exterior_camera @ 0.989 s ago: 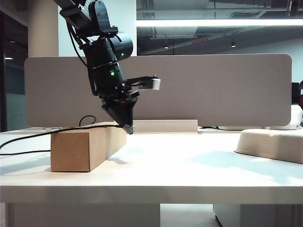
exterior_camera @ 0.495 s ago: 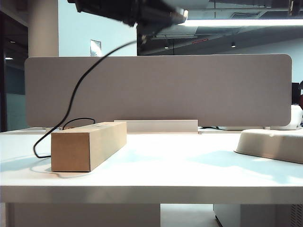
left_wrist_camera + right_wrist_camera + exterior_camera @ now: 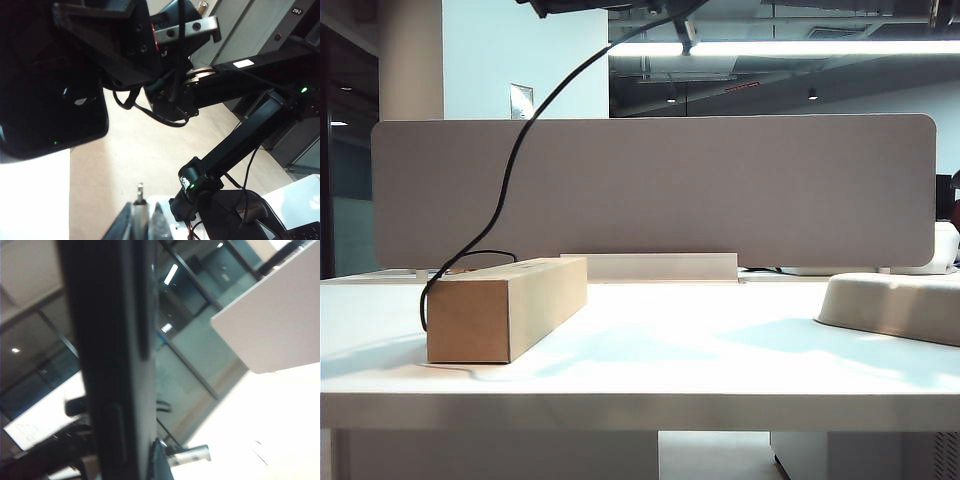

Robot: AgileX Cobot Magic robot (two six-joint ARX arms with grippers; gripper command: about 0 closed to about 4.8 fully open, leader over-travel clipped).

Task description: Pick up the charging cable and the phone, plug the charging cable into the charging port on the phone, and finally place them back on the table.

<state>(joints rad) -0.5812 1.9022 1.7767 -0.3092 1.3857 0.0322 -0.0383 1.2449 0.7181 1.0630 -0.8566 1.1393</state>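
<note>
Left gripper (image 3: 142,220) cut by frame edge; charging cable (image 3: 520,140) top out of frame

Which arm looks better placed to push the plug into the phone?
Probably the left. Its claw is shut on the cable at the plug. The right claw only holds the phone steady above the table.
</note>
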